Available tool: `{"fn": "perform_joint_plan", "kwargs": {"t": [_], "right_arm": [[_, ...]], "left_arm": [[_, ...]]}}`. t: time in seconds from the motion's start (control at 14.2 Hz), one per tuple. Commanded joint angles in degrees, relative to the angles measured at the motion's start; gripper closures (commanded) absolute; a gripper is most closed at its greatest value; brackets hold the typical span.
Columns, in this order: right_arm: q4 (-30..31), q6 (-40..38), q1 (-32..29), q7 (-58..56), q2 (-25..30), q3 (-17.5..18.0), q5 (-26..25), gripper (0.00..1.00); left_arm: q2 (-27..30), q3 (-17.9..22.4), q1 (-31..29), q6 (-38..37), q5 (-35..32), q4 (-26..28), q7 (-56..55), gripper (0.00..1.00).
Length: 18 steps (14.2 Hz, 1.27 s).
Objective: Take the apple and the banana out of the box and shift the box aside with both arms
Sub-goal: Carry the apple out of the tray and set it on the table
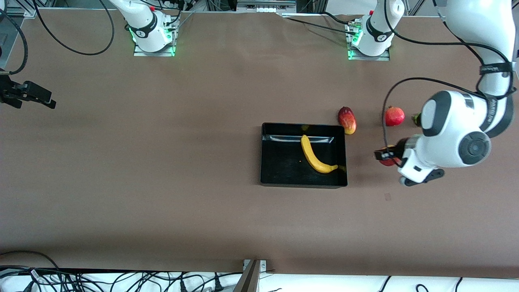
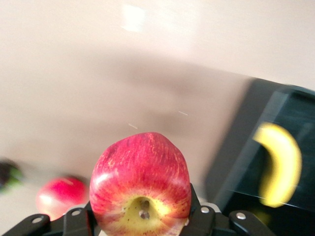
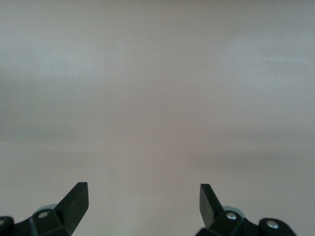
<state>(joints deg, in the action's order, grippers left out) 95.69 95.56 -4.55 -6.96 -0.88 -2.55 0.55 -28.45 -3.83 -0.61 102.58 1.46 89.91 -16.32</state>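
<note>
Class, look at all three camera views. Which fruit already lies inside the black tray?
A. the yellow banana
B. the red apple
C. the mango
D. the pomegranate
A: in the front view the banana lies inside the black tray, while the apple is clamped in the left gripper over the table beside the tray; the right gripper waits open.

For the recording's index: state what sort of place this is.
Likely a robotics lab test bench. Two arm bases are bolted along a brown-covered table, loose cables trail at its edges, and fruit props sit out: a banana in a black tray, an apple in the left gripper.
</note>
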Motion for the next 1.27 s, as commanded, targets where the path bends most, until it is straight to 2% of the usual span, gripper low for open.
{"fn": "perform_joint_plan", "kwargs": {"t": [0.0,0.21,0.63,1.06,1.13,1.2], "right_arm": [[-0.50,-0.98,-0.72,-0.60,0.18,0.27,0.85,0.00],[-0.50,-0.90,-0.64,-0.60,0.18,0.27,0.85,0.00],[-0.24,-1.34,-0.64,-0.60,0.44,0.27,0.85,0.00],[-0.33,-1.25,-0.64,-0.60,0.44,0.35,0.85,0.00],[-0.33,-1.16,-0.64,-0.60,0.27,0.27,0.85,0.00],[-0.50,-1.07,-0.64,-0.60,0.09,0.27,0.85,0.00]], "left_arm": [[-4.23,-0.66,-4.57,6.98,-4.09,-0.61,9.18,1.00],[-8.28,0.75,-5.02,16.49,-4.80,-0.44,9.64,1.00],[-13.82,1.01,-4.93,28.79,-4.89,-0.44,8.77,1.00],[-18.74,1.72,-4.76,36.63,-4.89,-0.44,8.41,1.00],[-18.92,2.06,-4.67,36.64,-4.98,-0.44,8.50,0.84],[-18.75,2.15,-4.76,36.64,-4.98,-0.44,8.50,0.51]]}}
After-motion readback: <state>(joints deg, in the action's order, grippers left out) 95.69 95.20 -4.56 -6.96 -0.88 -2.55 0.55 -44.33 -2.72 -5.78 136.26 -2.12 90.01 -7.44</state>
